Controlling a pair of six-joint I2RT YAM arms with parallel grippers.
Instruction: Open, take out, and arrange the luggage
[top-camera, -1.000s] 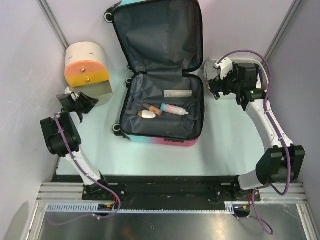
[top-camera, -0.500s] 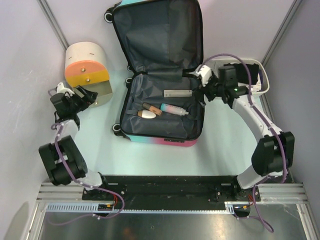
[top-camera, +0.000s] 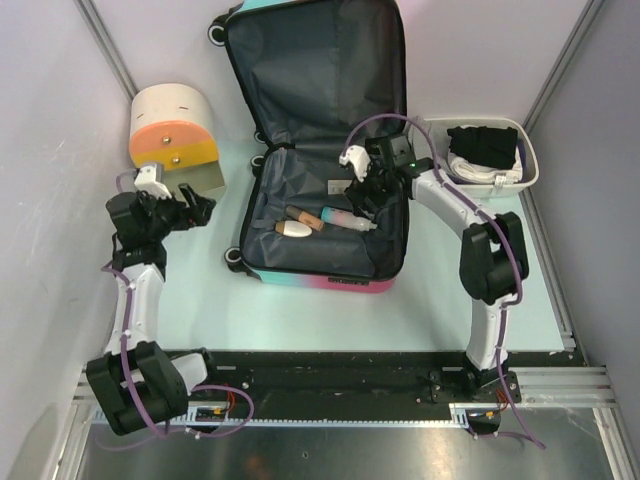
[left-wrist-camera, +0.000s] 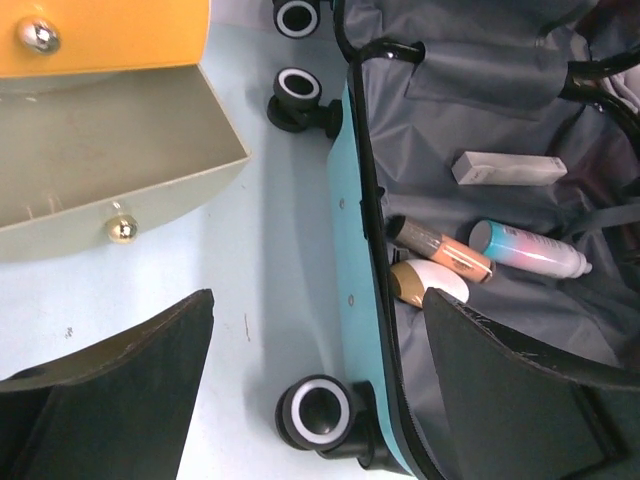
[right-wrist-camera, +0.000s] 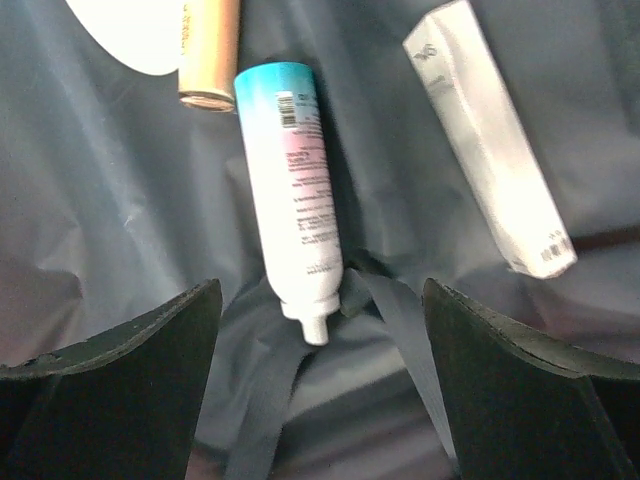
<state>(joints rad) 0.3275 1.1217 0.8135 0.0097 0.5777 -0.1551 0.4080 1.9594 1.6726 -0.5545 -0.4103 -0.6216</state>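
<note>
R gripper (top-camera: 360, 193) is hanging spread wide, pinching nothing, right over 1 teal-pink tube (right-wrist-camera: 292, 190). L gripper (top-camera: 192, 208) is also gaping, empty, just left of the luggage (top-camera: 320, 276). 1 luggage is lying open mid-table w/ lid leaning up at back: teal-to-pink shell, black wheels, dk grey lining. It's holding 4 items: that tube, 1 white box (right-wrist-camera: 488, 140), 1 peach stick (left-wrist-camera: 440, 248), 1 tan-capped white bottle (left-wrist-camera: 428, 285).

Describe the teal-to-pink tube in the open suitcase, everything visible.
The tube is a slim cylinder, glossy like plastic, fading from teal at its flat end through pink to a white nozzle cap. A barcode and fine print run along it. It lies flat on the grey lining of the open luggage, nozzle end at a dark strap, flat end close to a beige tube. Nothing grips it.
</note>
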